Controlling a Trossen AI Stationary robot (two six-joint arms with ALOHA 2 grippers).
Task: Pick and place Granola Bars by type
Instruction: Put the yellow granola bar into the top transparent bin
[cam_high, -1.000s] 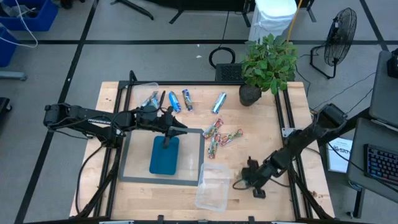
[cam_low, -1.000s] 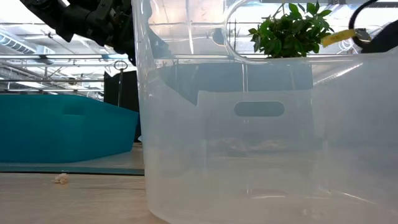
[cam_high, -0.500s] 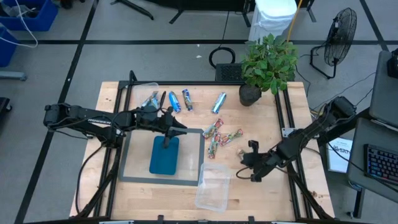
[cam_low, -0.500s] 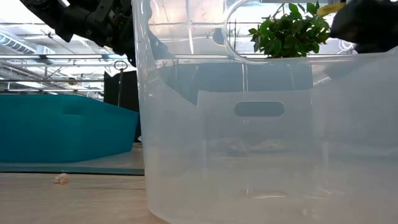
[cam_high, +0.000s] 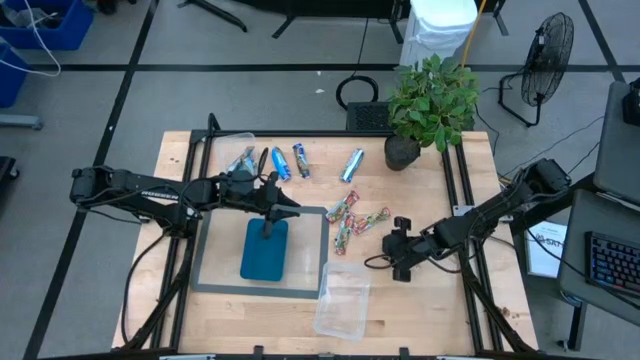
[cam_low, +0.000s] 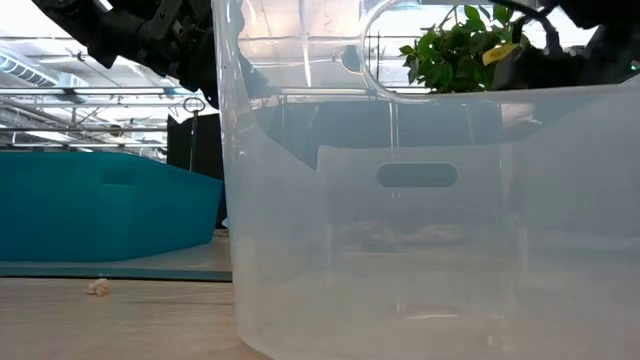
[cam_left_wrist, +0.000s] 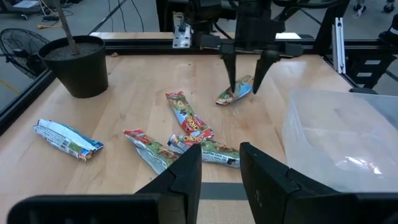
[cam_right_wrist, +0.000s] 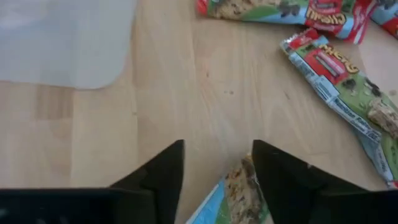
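Several red-green granola bars (cam_high: 352, 215) lie flat in a loose heap at mid-table, also in the left wrist view (cam_left_wrist: 186, 121). One more red-green bar (cam_left_wrist: 236, 93) lies apart. My right gripper (cam_high: 392, 245) stands open over it, slanting down, a finger on either side (cam_right_wrist: 217, 168). Blue and silver bars (cam_high: 290, 160) lie near the far edge. My left gripper (cam_high: 290, 205) hangs open and holds nothing above the teal tray (cam_high: 265, 250), pointing at the heap. My right gripper's fingers (cam_left_wrist: 230, 71) stand astride the near end of the lone bar (cam_right_wrist: 239, 193), coming from above on a slant. The bar lies on the wood, one end a little raised. Whether a finger touches it, I cannot tell.
A clear tub (cam_high: 342, 298) stands near the front edge, beside my right gripper, and fills the low view (cam_low: 430, 200). Another clear tub (cam_high: 232, 150) sits at the far left. A potted plant (cam_high: 430, 100) stands at the far right. The tray rests on a grey mat (cam_high: 215, 270).
My right gripper has travelled from beside the front tub toward the far edge and the heap of red-green bars, rising a little, tipping further downward, and has opened.
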